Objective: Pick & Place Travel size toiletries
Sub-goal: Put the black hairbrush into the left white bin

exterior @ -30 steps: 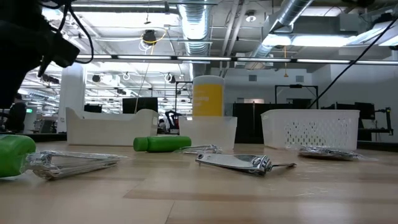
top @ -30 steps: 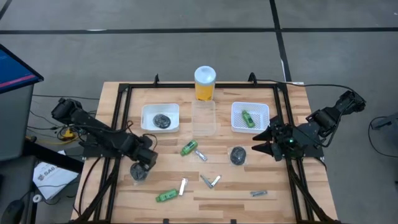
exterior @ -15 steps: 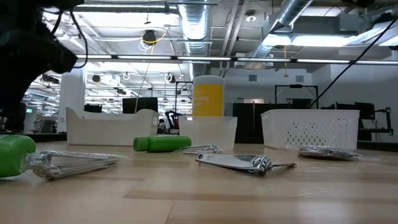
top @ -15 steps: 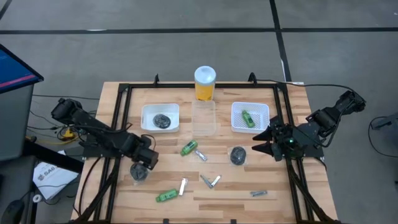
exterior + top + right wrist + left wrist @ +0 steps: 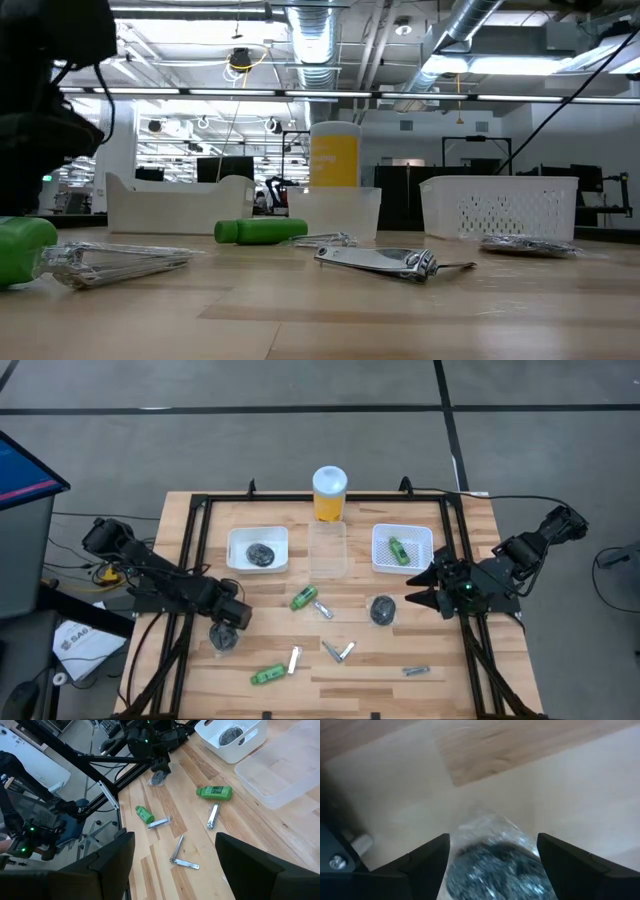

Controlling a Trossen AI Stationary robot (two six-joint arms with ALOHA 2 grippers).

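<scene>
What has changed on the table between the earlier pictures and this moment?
The left gripper has opened its fingers wide and come down slightly over the dark round pot near the table's left front; the pot now lies between the fingers, not yet gripped. The right gripper stayed open beside the other dark pot. No item has moved.

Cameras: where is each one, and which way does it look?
High view: above, straight down on the table; both arms show.
Low view: at table-top height, level across to the yellow cylinder; a dark arm shows at its left edge.
Left wrist view: on the left arm, looking down past the open left gripper at a wrapped dark pot.
Right wrist view: on the right arm, past the open right gripper, across the table.
High and right wrist views share the green bottle.
</scene>
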